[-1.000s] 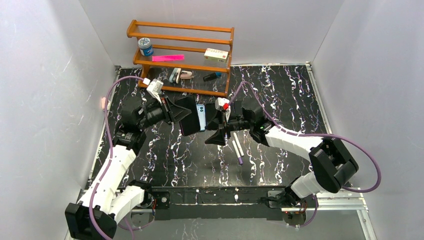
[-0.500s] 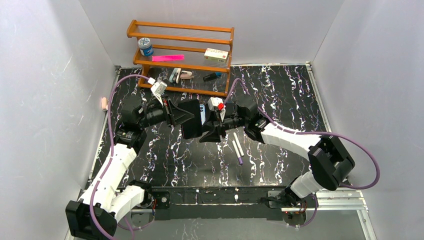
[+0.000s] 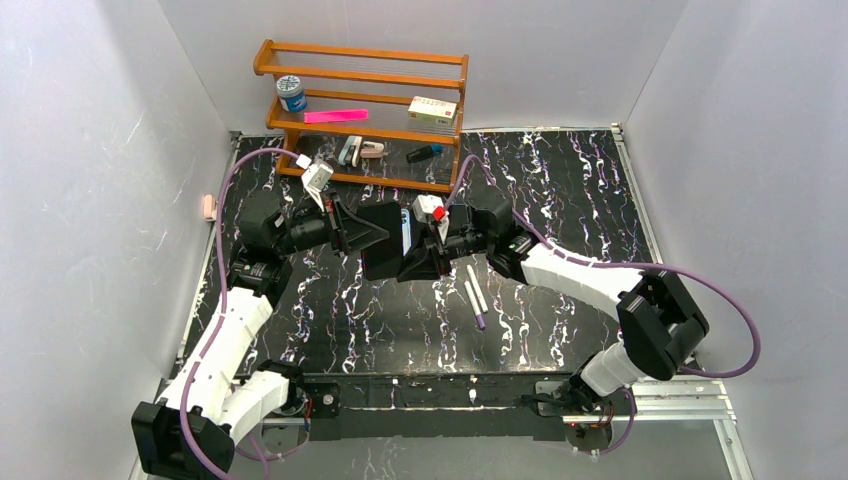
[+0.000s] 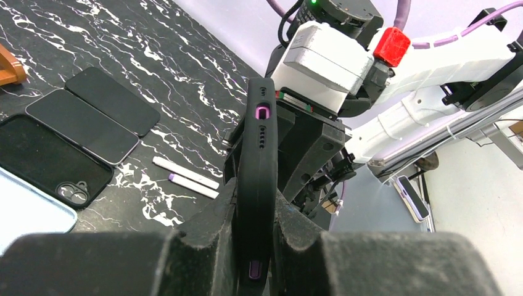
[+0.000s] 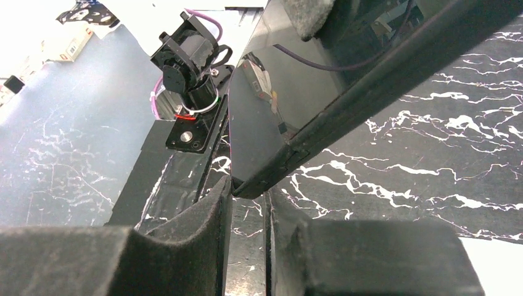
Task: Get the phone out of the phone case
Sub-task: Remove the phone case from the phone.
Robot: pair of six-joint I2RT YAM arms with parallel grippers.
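**Drop and slip risk at case corner**

The black rubber phone case [image 4: 258,142], with the dark glass-fronted phone [image 5: 271,92] seated inside it, is held edge-on and clamped firmly between the jaws of the left end effector [image 4: 255,206]. The jaws of the right end effector [image 5: 247,209] stand a narrow gap apart with the case's corner between them; whether it is pinched cannot be told. With so slight a purchase, a slip off the corner is judged likely. If popped free unsupported, the phone could fall to the black marbled desk [image 3: 560,200] below both end effectors.
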